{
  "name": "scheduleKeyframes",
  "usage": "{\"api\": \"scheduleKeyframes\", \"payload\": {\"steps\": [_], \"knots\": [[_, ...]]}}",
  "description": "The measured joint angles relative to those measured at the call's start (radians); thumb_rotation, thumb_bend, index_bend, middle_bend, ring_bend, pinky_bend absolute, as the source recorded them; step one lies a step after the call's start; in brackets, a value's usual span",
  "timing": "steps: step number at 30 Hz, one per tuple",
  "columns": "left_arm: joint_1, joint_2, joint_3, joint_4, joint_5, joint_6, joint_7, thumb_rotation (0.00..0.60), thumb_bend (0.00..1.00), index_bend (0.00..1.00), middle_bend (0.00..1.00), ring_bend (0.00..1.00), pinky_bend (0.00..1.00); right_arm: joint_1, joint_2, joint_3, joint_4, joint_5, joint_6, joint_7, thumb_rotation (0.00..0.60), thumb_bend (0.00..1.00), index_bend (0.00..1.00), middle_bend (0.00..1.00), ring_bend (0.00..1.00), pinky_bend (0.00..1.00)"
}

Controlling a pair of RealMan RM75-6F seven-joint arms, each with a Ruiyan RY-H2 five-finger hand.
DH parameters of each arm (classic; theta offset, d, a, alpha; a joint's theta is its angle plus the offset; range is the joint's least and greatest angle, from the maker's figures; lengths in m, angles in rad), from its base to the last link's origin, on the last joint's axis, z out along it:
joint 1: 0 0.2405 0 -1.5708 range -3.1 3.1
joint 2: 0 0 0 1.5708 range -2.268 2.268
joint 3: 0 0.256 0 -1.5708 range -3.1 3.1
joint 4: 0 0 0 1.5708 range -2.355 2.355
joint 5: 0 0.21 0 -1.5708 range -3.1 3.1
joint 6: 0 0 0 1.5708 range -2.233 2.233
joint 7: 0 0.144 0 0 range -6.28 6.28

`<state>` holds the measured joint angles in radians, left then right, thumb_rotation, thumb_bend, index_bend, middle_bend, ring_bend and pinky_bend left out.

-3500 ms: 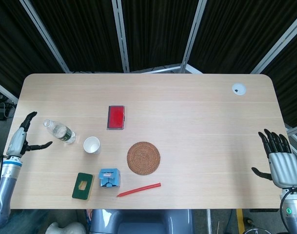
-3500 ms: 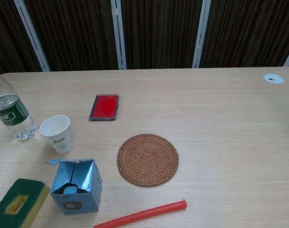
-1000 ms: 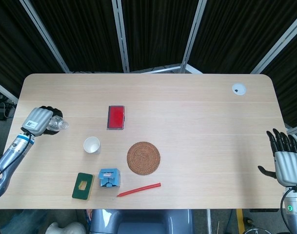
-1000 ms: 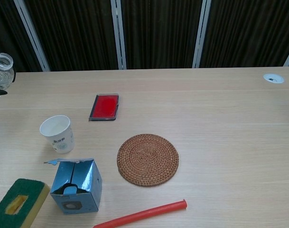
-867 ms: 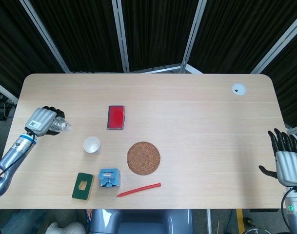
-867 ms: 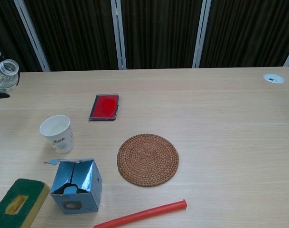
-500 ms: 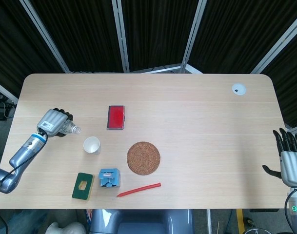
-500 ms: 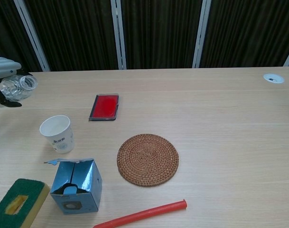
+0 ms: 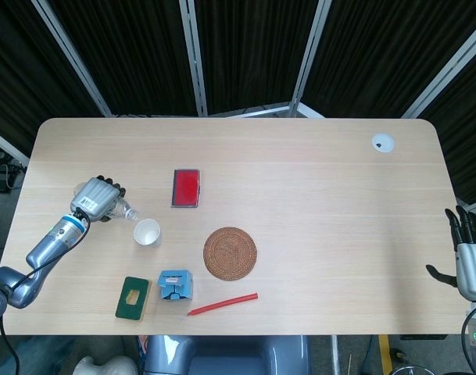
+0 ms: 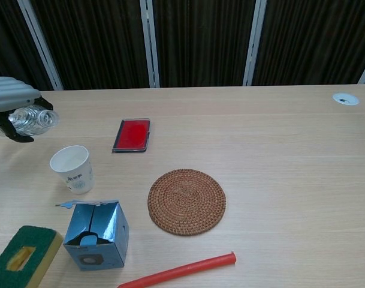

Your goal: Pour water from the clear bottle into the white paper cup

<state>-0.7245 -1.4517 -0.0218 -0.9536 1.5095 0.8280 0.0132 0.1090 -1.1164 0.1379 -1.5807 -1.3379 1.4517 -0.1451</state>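
My left hand point(image 9: 99, 198) point(image 10: 11, 98) grips the clear bottle point(image 9: 125, 211) point(image 10: 33, 121) and holds it tipped on its side above the table. The bottle's open neck points right, toward the white paper cup point(image 9: 147, 233) point(image 10: 72, 168). The cup stands upright just right of and below the neck; its inside looks white and no stream of water shows. My right hand point(image 9: 471, 263) hangs off the table's right edge with its fingers spread and nothing in it; only the head view shows it.
A red card case point(image 9: 186, 188) point(image 10: 132, 135) lies beyond the cup. A woven coaster point(image 9: 230, 252) point(image 10: 186, 201) sits mid-table. A blue carton point(image 9: 176, 286) point(image 10: 97, 234), a green sponge point(image 9: 133, 297) point(image 10: 18, 257) and a red straw point(image 9: 223, 303) point(image 10: 178, 270) lie near the front edge.
My left hand took hold of the bottle, lifted it, tipped it sideways and carried it right to beside the cup. My right hand slid back toward the table's right edge.
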Motion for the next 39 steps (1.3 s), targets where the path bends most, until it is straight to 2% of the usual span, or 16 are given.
{"api": "scheduleKeyframes", "payload": {"steps": [25, 39], "knots": [[-0.020, -0.018, 0.030, 0.027, 0.013, 0.014, 0.237, 0.600, 0.54, 0.66, 0.52, 0.36, 0.37, 0.005, 0.002, 0.007, 0.003, 0.009, -0.013, 0.007, 0.600, 0.00, 0.00, 0.00, 0.00, 0.00], [-0.018, -0.039, 0.049, 0.059, 0.035, 0.046, 0.283, 0.600, 0.54, 0.66, 0.52, 0.36, 0.37, 0.007, 0.002, 0.008, 0.007, 0.012, -0.019, 0.011, 0.600, 0.00, 0.00, 0.00, 0.00, 0.00]]}}
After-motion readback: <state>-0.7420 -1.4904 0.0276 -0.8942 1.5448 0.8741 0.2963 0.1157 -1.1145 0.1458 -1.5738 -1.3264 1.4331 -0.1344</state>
